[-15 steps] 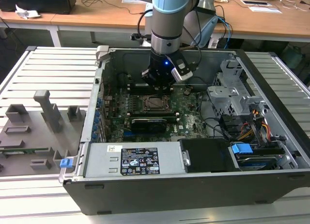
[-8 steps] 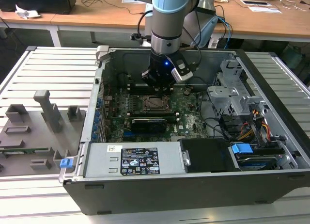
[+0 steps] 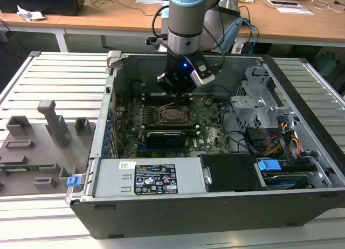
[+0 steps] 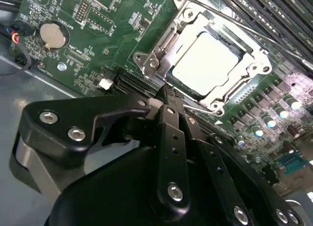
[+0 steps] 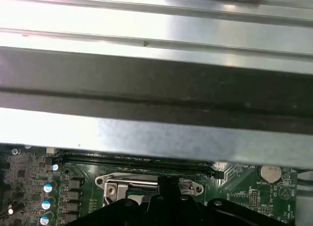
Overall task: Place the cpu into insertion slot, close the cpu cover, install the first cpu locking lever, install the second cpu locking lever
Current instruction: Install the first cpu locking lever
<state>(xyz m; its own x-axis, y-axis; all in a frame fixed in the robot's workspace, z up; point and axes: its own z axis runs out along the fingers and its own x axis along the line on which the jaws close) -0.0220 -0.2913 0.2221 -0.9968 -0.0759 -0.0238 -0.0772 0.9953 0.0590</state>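
**A:** Where is your gripper (image 4: 165,91) sitting right now?

**B:** Your gripper is low over the green motherboard (image 3: 207,131) inside the open computer case (image 3: 215,200). In the second wrist view its fingers (image 4: 168,123) are drawn together into a narrow point with nothing between them, the tip right at the edge of the cpu cover (image 4: 161,47).

**A:** And the cpu?

**B:** You can see the cpu (image 4: 208,62) lying flat in the insertion slot (image 4: 234,96), its pale metal top showing through the cover's window. The cover lies down over it. A thin locking lever (image 4: 264,37) runs along the far side of the frame, and a second thin wire lever (image 4: 198,107) lies by the gripper tip; whether either is latched you cannot tell.

**A:** What does the case stand on?

**B:** On a ribbed light-grey metal bench top (image 3: 59,76). Toward the exterior view's left you have a grey fixture tray (image 3: 32,152) with upright holders and a small blue clip (image 3: 73,180) at its corner.

**A:** And the room behind?

**B:** A wooden desk (image 3: 302,22) runs across the back, with papers and cables on it. In the first wrist view the case's metal wall (image 5: 156,138) rises just behind the socket.
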